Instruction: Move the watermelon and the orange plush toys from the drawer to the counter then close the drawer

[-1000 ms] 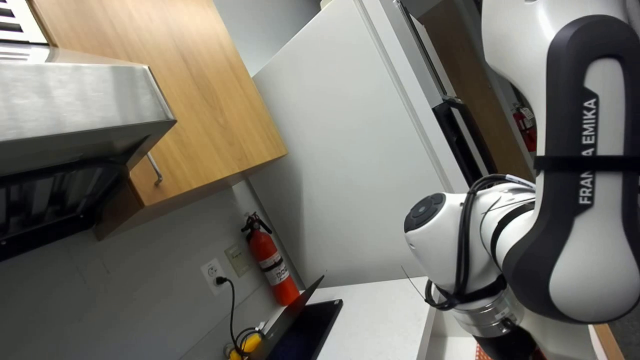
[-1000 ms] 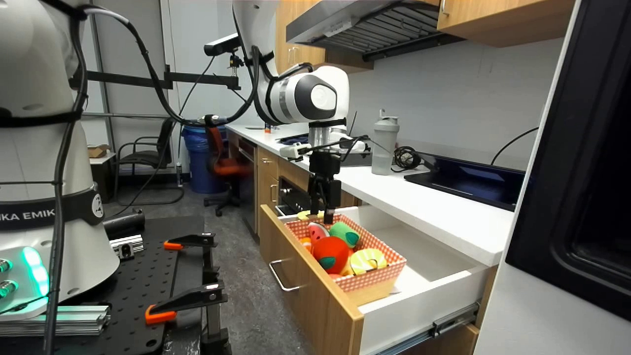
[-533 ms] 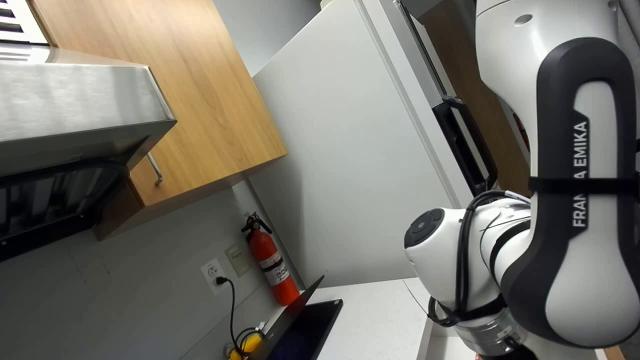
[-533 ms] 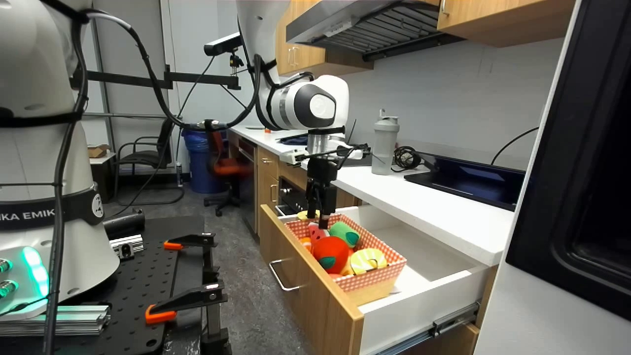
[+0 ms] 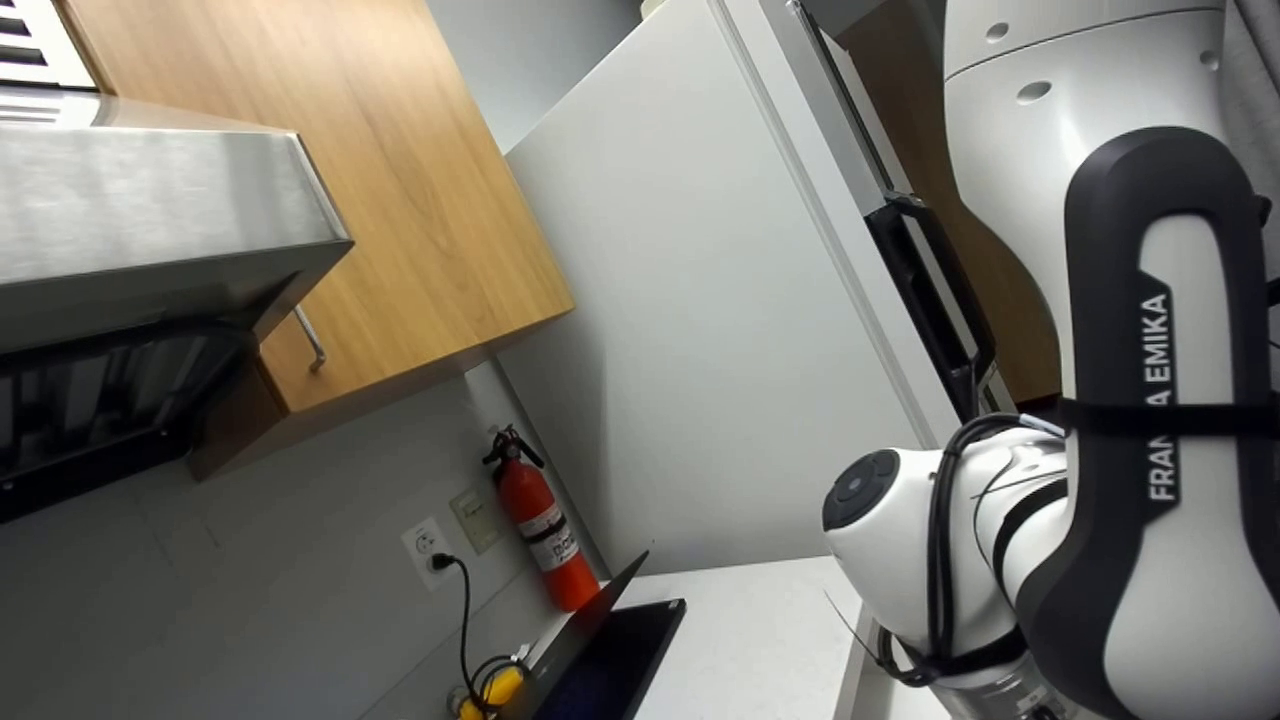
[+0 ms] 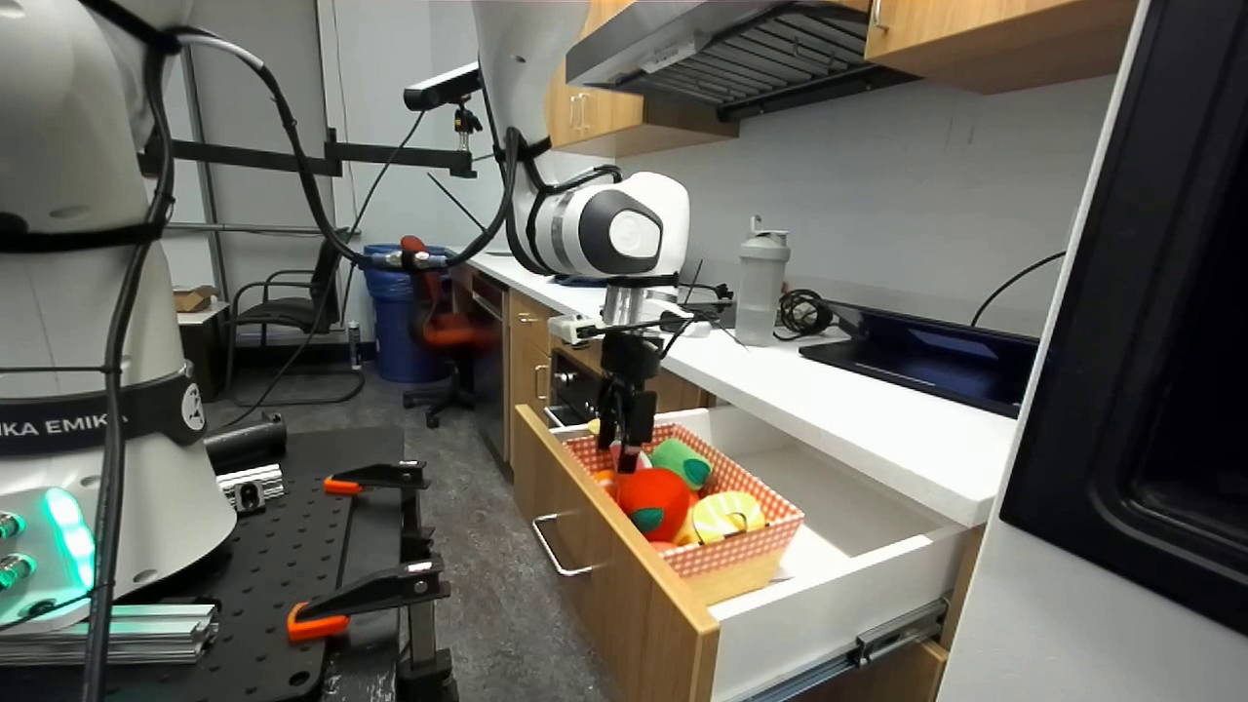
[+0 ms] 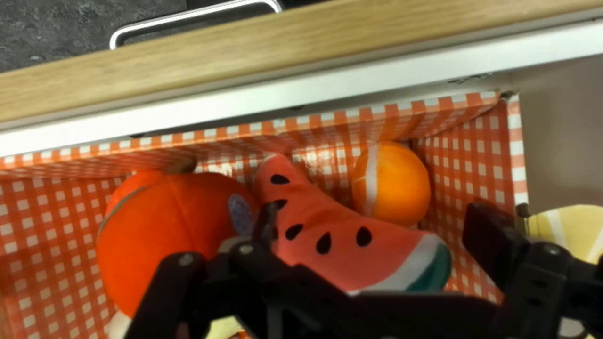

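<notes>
By the look of it, on the first pick: getting the watermelon [image 7: 344, 245] out of the checked basket [image 7: 471, 160] in the pulled-out drawer [image 6: 634, 600]. Not lifted yet.

Seeing the end effector [image 7: 370, 216] released, with fingers [image 7: 494, 247] spread wide and no toy in the grip.

In wrist view, finding the watermelon between the two fingers, slantwise in the basket, with narrow tip toward the drawer front, rind end just short of one finger, and opposite edge overlapped in view by the other. Can't tell touching from apart there, nor read depth well. In an exterior view, seeing the fingertips down at the basket opening, right by the watermelon.

Next, probably: ease down a bit if needed, centre on the flesh, close, check for a firm hold. Expect soft stuffing to squash. Watch for catching the red-orange ball [image 7: 165, 221], close beside that overlapping finger, or nudging the banded orange toy [image 7: 398, 183], just beside the watermelon. Then lift clear of the rim and carry over to the counter [image 6: 838, 400].

After that, go back for the second toy. Unsure of the match from here: by the task wording, could be either the red-orange ball or the banded orange toy. Last, push the drawer home.
</notes>
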Tool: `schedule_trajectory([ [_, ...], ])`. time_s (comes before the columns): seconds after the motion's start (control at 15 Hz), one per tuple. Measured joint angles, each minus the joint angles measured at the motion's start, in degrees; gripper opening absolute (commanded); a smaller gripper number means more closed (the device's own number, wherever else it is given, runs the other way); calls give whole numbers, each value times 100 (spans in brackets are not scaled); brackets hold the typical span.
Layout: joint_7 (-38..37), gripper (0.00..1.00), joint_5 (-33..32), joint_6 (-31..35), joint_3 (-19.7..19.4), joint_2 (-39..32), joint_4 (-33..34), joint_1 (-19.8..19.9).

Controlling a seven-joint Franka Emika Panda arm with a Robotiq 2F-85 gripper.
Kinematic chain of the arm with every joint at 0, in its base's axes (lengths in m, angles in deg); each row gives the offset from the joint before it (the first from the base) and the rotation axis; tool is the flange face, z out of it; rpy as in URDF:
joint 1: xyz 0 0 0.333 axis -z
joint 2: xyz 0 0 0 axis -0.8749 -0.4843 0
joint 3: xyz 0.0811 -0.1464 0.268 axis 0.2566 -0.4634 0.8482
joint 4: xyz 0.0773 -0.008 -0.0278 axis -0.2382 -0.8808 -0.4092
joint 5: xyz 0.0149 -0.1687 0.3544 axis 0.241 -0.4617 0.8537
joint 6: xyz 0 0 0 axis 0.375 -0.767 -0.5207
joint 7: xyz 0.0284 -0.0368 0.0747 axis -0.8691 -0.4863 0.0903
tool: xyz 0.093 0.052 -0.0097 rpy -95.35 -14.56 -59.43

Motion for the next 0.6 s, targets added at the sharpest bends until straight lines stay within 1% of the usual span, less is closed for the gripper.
schedule_trajectory([
  [0.27,1,42,73,4,1,-157,16,-16],
  [0.33,1,78,85,5,1,-185,27,-20],
  [0.47,1,80,95,5,0,-224,66,-20],
  [0.6,1,92,95,5,-12,-253,120,-20],
])
